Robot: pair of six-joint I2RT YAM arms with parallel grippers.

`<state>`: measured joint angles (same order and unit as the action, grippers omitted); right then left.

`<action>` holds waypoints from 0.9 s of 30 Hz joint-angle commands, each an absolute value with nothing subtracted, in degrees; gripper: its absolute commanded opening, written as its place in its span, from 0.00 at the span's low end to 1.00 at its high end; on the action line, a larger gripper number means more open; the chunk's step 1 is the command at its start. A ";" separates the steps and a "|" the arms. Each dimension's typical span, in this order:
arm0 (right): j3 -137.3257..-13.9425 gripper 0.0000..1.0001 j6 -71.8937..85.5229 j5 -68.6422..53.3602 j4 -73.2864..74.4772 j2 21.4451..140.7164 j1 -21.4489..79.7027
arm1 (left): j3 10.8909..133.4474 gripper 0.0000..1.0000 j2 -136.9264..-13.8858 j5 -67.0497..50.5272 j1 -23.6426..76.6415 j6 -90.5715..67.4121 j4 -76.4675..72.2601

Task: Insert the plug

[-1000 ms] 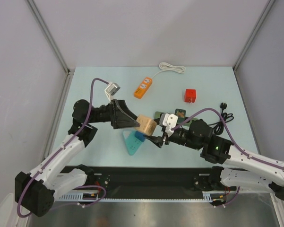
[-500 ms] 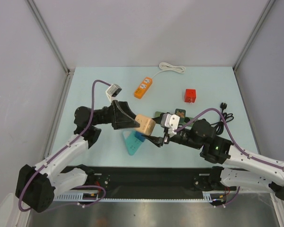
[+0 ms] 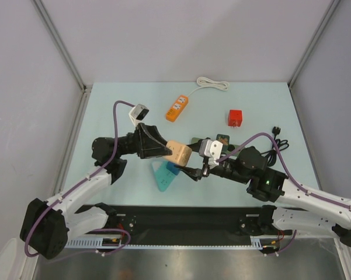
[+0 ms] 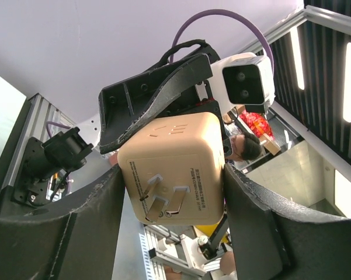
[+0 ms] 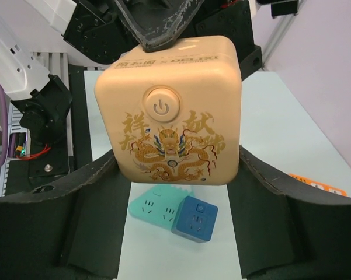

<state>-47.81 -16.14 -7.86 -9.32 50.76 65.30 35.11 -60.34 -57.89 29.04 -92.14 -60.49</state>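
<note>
A beige cube plug [image 3: 179,153] hangs in the air between both arms. My left gripper [image 3: 166,150] is shut on it; the left wrist view shows its prong face [image 4: 175,169] pinched between my fingers. My right gripper [image 3: 194,157] is open, its jaws straddling the cube's sides closely. In the right wrist view [image 5: 176,163] the cube's dragon-printed switch face [image 5: 172,111] fills the gap. Below on the table lies a teal power strip [image 3: 160,175] with a blue cube adapter [image 3: 173,168] plugged in, both also in the right wrist view [image 5: 155,207] [image 5: 194,219].
An orange power strip [image 3: 177,108] with a coiled white cable [image 3: 213,83] lies at the back. A red cube [image 3: 235,117] sits back right. A black cable [image 3: 277,143] lies at the right. Small dark items [image 3: 222,139] sit behind my right gripper.
My left arm shifted slightly, carrying the cube a little up and left between the right jaws. The right arm has hardly moved.
</note>
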 commanded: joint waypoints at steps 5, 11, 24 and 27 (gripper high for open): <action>-51.42 0.74 -15.38 -6.94 -13.36 52.47 65.65 | 34.80 0.00 -60.73 -57.39 30.41 -90.98 -62.76; -51.50 0.72 -15.82 -6.42 -13.54 53.00 65.65 | 33.93 0.00 -60.56 -56.69 30.50 -88.15 -58.45; -53.43 0.00 -11.70 0.00 -6.35 51.24 66.53 | 36.64 0.82 -60.03 -55.81 25.94 -76.67 -37.10; -55.81 0.00 -8.46 3.42 1.56 52.03 66.62 | 42.79 0.92 -58.71 -55.37 20.76 -63.05 -16.13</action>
